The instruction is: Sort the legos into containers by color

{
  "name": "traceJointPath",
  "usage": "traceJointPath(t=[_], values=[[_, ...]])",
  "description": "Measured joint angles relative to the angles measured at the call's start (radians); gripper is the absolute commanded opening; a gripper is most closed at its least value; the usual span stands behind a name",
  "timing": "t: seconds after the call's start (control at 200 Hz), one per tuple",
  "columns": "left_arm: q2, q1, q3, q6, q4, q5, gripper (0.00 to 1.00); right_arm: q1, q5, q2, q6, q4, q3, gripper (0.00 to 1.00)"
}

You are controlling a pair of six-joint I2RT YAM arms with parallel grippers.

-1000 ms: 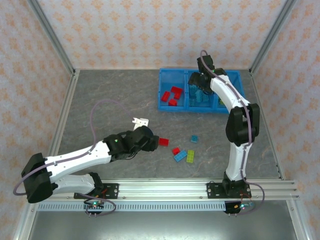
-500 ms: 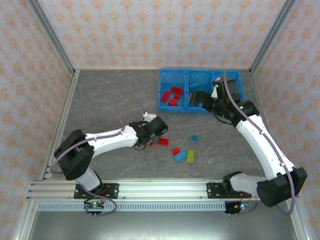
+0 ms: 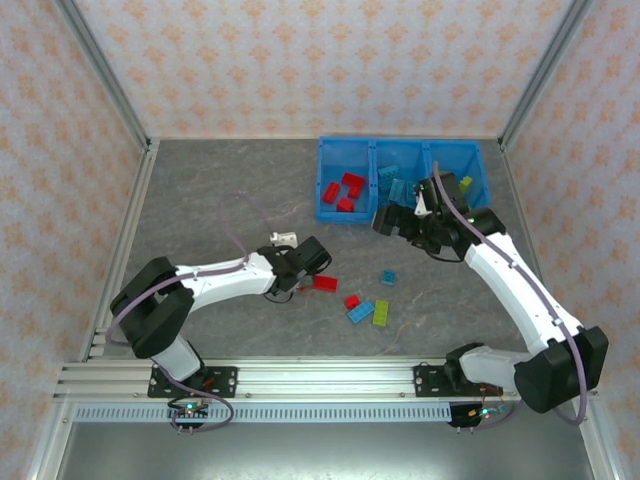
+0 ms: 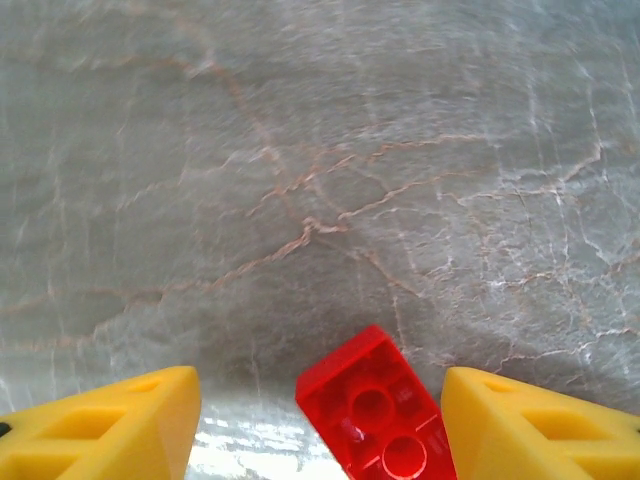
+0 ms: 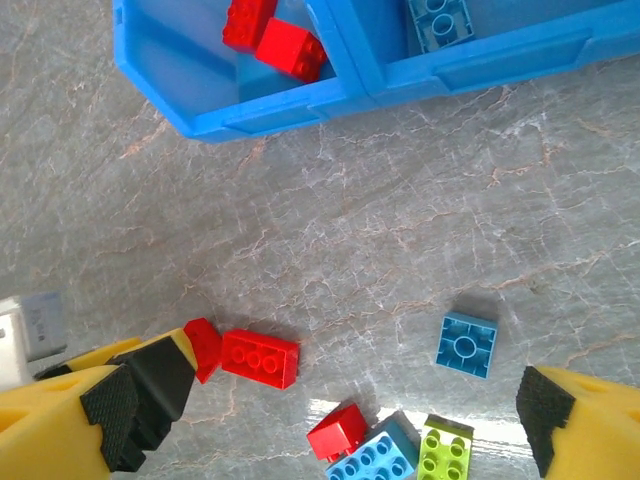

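L claw [image 4: 318,412] sits low over the worktop [image 3: 220,200], jaws apart w/ a red brick [image 4: 375,415] lying btwn the yellow fingers [image 4: 110,425]. There's a gap each side, so it's not gripped. The brick lies skewed, hollow underside up, glossy plastic. Just beside it, toward the right edge, a 2nd red brick [image 3: 325,283] lies flat, crowding that side. Further right, mid-worktop toward the near edge, is a loose cluster: small blue square brick [image 3: 388,278], small red brick [image 3: 352,301], and a longer blue brick [image 3: 360,312] side by side w/ a green brick [image 3: 381,313]. R claw [image 5: 332,400] hangs wide open, nothing in it, over the strip btwn that cluster and the blue bin [image 3: 345,217]; it has black pads on yellow fingers. R arm [image 3: 510,280] crosses the bin's front wall by the middle compartment. The bin is long, smooth plastic w/ 3 square open compartments, at the far edge nearer the far-right corner. Red bricks [image 3: 342,190] are in the left one, light-blue bricks [image 3: 398,186] in the middle, yellow-green bricks [image 3: 465,183] in the right. Worktop is grey, stone-look w/ pale and rusty veins.
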Motion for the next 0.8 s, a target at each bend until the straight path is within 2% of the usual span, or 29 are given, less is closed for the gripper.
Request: traceJointPath(t=[0.195,0.38,0.46,0.596,0.801], values=[[-0.029,0.0,-0.005,-0.234,0.013,0.061,0.67,0.008,-0.01,0.038,0.003,0.007,0.002,0.99],[0.015,0.0,0.008,-0.319,0.024,0.095,0.66,0.008,-0.01,0.04,0.004,0.008,0.002,0.99],[0.054,0.0,0.014,-0.325,0.031,0.103,0.59,0.008,-0.01,0.04,0.005,0.008,0.002,0.99],[0.102,0.001,0.014,-0.33,0.041,0.124,0.41,0.008,-0.01,0.04,0.01,0.011,-0.004,0.99],[0.106,0.001,0.018,-0.33,0.045,0.119,0.22,0.012,-0.045,0.04,0.006,0.011,-0.007,0.99]])
